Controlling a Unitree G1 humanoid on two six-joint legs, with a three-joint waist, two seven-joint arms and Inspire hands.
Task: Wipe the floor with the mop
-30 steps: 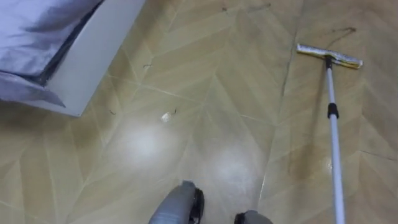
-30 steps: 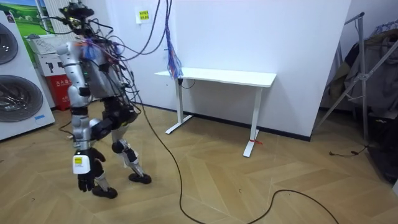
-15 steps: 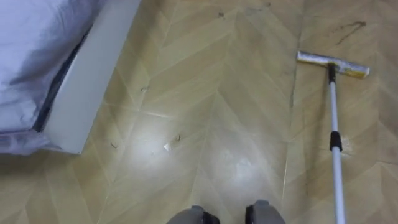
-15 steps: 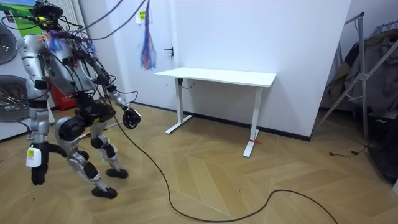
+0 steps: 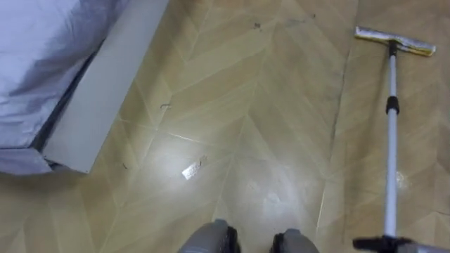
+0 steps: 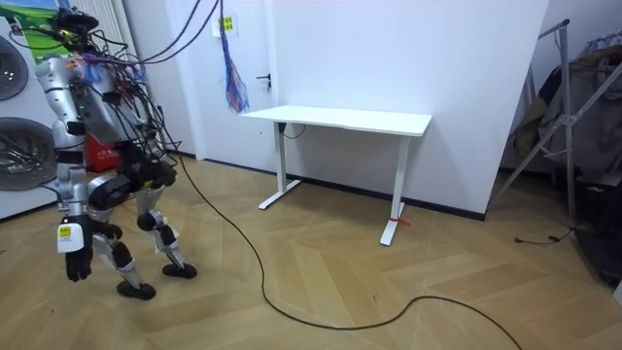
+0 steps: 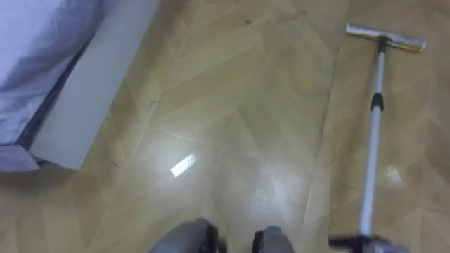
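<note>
The mop (image 5: 391,119) pole runs off the bottom edge beside a dark blurred shape (image 5: 376,243). The bed (image 5: 42,63) is cropped at the left, and a pale scrap (image 5: 190,171) on the floor (image 5: 281,105) is too small to identify.

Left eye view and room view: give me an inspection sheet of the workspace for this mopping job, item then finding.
Surface: glossy wooden herringbone floor, a few dark specks.
Job's things: mop, head on the floor ahead at the robot's right, pole running back toward the robot.
Clutter: small pale scrap ahead of the feet.
Hands: one hand hangs beside the leg; which one, cannot tell.
Cables: besides the robot's own, a short black one on the floor by the rack at the room view's right.
Surroundings: bed with pale cover at left; white desk by the wall; washing machine at the room view's left edge.
</note>
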